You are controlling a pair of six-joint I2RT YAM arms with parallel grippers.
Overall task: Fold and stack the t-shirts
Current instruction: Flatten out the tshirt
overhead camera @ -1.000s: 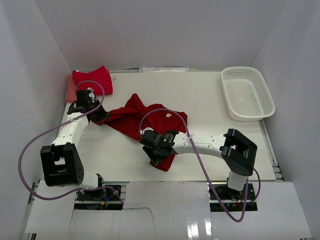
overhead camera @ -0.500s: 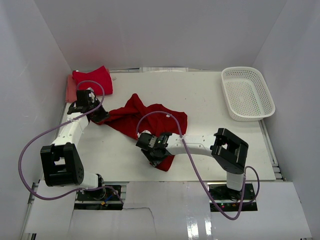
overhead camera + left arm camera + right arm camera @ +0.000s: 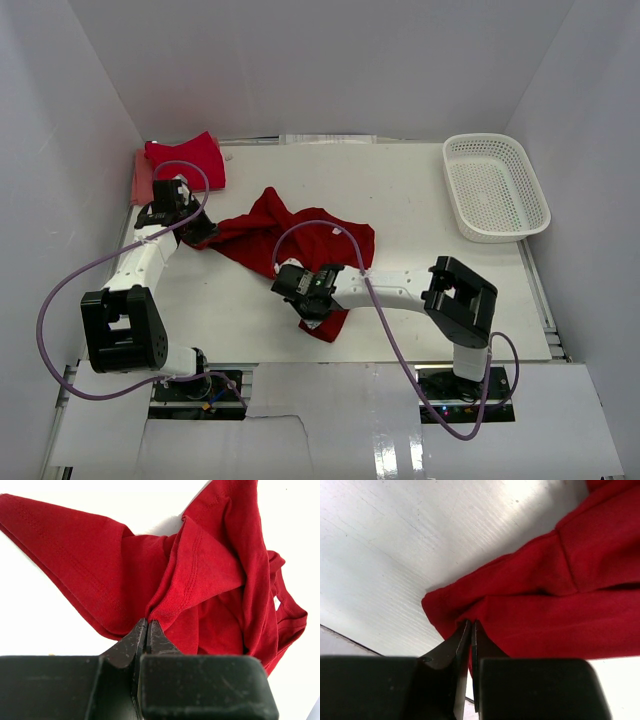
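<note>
A crumpled deep red t-shirt [image 3: 300, 232] lies in the middle of the white table. My left gripper [image 3: 200, 232] is shut on a fold at its left edge, and the left wrist view shows the cloth [image 3: 200, 575] pinched at the tips of the left gripper [image 3: 147, 622]. My right gripper [image 3: 308, 305] is shut on the shirt's near hem. The right wrist view shows that red hem [image 3: 545, 605] caught in the right gripper [image 3: 471, 624]. At the back left, a folded red t-shirt [image 3: 188, 158] rests on a salmon-pink one [image 3: 142, 180].
A white lattice basket [image 3: 495, 186] stands at the back right corner. White walls close in the table on the left, back and right. Purple cables loop from both arms over the table.
My right gripper has moved slightly left and closed on the shirt's near hem. The left arm and its grip have not moved.
</note>
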